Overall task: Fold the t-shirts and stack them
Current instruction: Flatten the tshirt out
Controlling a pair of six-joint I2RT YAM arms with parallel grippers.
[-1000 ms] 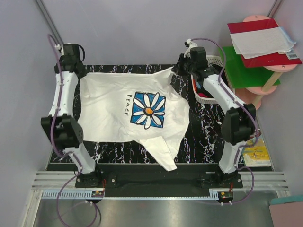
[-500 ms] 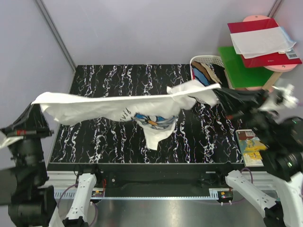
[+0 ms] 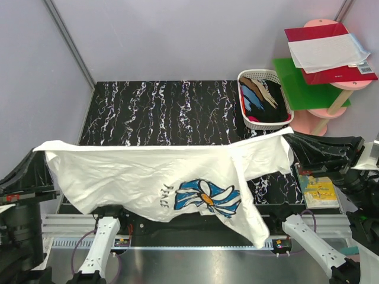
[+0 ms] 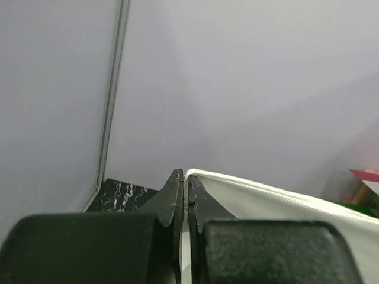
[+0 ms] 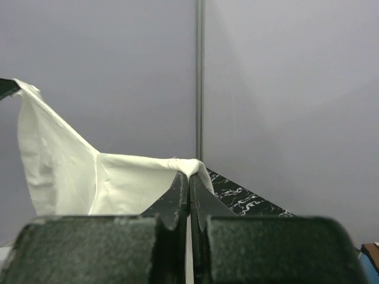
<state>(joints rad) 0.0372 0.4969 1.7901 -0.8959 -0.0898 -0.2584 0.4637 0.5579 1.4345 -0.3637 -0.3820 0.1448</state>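
Both grippers are pinched tight on the top edge of the large white cloth t-shirt with the blue daisy print, the left gripper at one corner and the right gripper at the other. The shirt hangs stretched in the air over the near edge of the black marbled table, its lower part draping down past the arm bases. Each grip seems to hold only a thin lip of fabric, so pulling harder apart could slip a corner free. The dangling tail could also snag on the bases, or bunch underneath when lowered. The white plastic basket stands well apart.
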